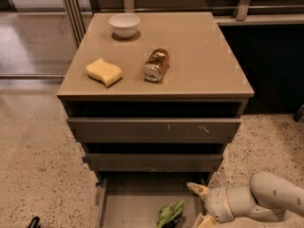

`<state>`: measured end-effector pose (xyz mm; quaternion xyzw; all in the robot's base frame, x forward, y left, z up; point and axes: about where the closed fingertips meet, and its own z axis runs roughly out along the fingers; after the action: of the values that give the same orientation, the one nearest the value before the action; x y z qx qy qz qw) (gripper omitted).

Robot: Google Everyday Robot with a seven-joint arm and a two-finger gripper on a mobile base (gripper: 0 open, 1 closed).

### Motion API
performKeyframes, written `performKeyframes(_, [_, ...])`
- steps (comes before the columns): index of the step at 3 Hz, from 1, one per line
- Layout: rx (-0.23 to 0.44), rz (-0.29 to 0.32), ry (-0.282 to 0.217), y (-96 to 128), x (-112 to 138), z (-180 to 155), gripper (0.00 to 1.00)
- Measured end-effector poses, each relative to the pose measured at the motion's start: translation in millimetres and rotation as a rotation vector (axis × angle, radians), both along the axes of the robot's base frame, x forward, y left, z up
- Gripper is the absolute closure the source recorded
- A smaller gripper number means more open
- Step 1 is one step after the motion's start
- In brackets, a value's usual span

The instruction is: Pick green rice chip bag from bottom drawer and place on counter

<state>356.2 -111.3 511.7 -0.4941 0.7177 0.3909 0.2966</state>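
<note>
The green rice chip bag (170,213) lies crumpled on the floor of the open bottom drawer (128,208), at the bottom edge of the camera view. My gripper (200,205) is low at the drawer's right side, just right of the bag and apart from it. Its tan fingertips (196,188) stand spread apart with nothing between them. The white arm reaches in from the lower right. The tan counter (199,56) tops the grey cabinet above.
On the counter stand a white bowl (124,25) at the back left, a yellow sponge (104,72) at the front left and a shiny brown can (156,65) lying on its side. Two grey drawers (154,127) above stand slightly pulled out.
</note>
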Motion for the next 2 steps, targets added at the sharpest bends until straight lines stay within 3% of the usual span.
performKeyframes(2, [-0.163,-0.012,0.015,-22,4,-50,0.0])
